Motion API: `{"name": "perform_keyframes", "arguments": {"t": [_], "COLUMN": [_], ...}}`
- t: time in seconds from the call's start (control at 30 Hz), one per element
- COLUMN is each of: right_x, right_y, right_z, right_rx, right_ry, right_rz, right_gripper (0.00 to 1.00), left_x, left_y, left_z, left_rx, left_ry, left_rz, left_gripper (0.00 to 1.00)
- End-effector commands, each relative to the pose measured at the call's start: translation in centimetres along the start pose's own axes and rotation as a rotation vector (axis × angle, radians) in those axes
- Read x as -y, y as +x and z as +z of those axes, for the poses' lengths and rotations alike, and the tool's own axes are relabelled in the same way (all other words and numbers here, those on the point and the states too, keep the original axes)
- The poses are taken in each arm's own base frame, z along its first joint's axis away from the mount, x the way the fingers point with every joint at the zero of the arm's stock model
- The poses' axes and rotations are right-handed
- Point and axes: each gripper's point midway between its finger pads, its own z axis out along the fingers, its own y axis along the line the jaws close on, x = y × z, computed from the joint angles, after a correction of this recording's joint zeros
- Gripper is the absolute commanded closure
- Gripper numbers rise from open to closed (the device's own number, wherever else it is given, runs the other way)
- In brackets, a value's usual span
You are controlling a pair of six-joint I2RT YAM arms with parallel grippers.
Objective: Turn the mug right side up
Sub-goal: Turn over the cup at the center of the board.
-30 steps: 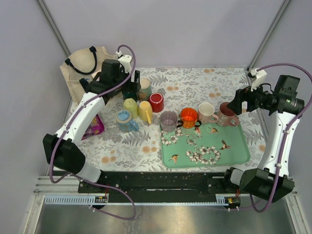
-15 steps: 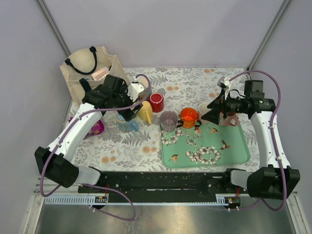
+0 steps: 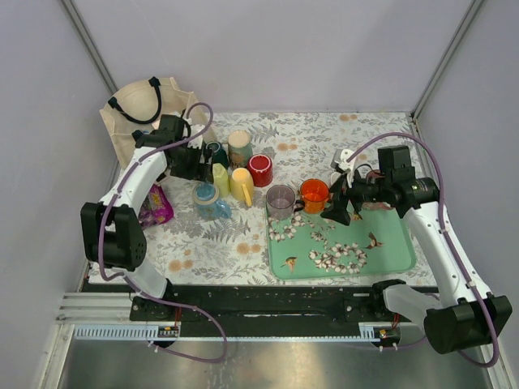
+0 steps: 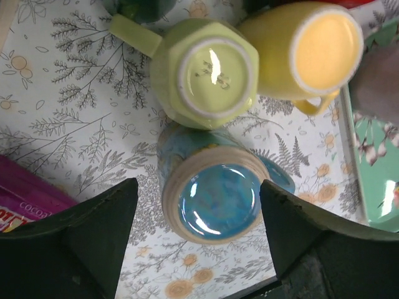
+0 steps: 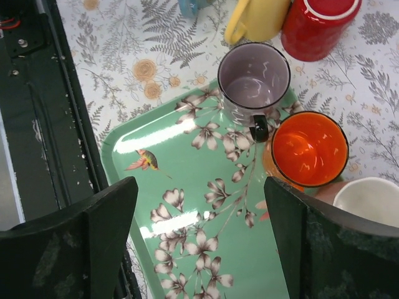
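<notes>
Several mugs stand base-up on the flowered cloth: a blue one (image 4: 215, 199) (image 3: 208, 199), a light green one (image 4: 209, 71) (image 3: 219, 177), a yellow one (image 4: 324, 50) (image 3: 242, 185) and a red one (image 3: 260, 170) (image 5: 321, 25). My left gripper (image 4: 199, 249) (image 3: 199, 166) is open and holds nothing. It hangs above the cluster, and the blue mug's base shows between its fingers, lower down. My right gripper (image 5: 199, 243) (image 3: 336, 212) is open and empty above the green tray (image 5: 187, 249).
Upright at the tray's far edge (image 3: 401, 263) are a purple glass mug (image 5: 252, 84), an orange mug (image 5: 310, 149) and a white mug (image 5: 371, 202). A teal mug (image 3: 214, 151) and a tan mug (image 3: 239, 146) stand behind the cluster. A canvas bag (image 3: 146, 109) and a purple packet (image 3: 154, 207) lie left.
The right arm swung left and toward the near edge, from beside the tray's far right mugs to above the tray. The left gripper came forward over the cluster, then drew back left.
</notes>
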Motion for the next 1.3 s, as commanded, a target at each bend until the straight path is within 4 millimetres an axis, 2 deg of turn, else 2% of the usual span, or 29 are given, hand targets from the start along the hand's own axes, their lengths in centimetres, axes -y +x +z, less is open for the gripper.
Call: {"name": "perform_keyframes", "arguments": {"t": [0.0,0.13,0.2,0.3,0.37,0.53,0.7,0.77,0.83,0.87,1.0,1.13,1.27], "right_x": [1.0,2.9,3.9,6.1,6.5,5.3,2.5,1.5,0.8,0.6,0.2,-0.5,-0.1], "right_y": [0.3,-0.3,-0.4,0.1,-0.2,-1.5,-1.2,-1.5,-2.2,-2.7,-3.7,-3.7,-3.0], "right_z": [-0.1,0.5,1.3,2.8,3.6,5.9,9.5,10.7,11.5,11.8,13.2,15.6,18.5], "right_rx": [-0.034,-0.012,-0.001,-0.035,-0.044,-0.055,-0.092,-0.108,-0.112,-0.105,-0.112,-0.147,-0.216], "right_ry": [0.066,0.122,0.137,0.234,0.241,0.152,0.018,-0.034,-0.084,-0.106,-0.190,-0.267,-0.239], "right_rz": [0.013,0.072,0.087,0.077,0.041,0.023,-0.049,-0.068,-0.073,-0.084,-0.164,-0.253,-0.314], "right_gripper": [0.08,0.09,0.11,0.13,0.12,0.12,0.12,0.12,0.12,0.12,0.12,0.12,0.16], "left_x": [0.1,0.7,1.2,1.9,2.8,5.0,6.9,6.9,6.3,6.0,4.8,4.5,4.4], "left_y": [-2.1,-1.0,0.3,2.9,4.4,6.3,8.4,9.2,9.4,9.3,7.7,6.1,5.6], "left_z": [1.2,0.9,1.0,1.8,2.0,0.6,0.1,-0.1,-0.6,-1.2,-3.6,-6.4,-8.6], "left_rx": [0.071,0.059,0.039,-0.016,-0.045,-0.027,-0.023,-0.026,-0.020,-0.005,0.090,0.187,0.264], "left_ry": [0.060,0.091,0.111,0.138,0.163,0.188,0.215,0.213,0.173,0.150,0.089,0.078,0.053], "left_rz": [-0.149,-0.128,-0.132,-0.186,-0.208,-0.172,-0.077,-0.068,-0.048,-0.034,0.037,0.070,0.053], "left_gripper": [0.22,0.27,0.29,0.39,0.43,0.44,0.44,0.44,0.42,0.37,0.29,0.27,0.25]}}
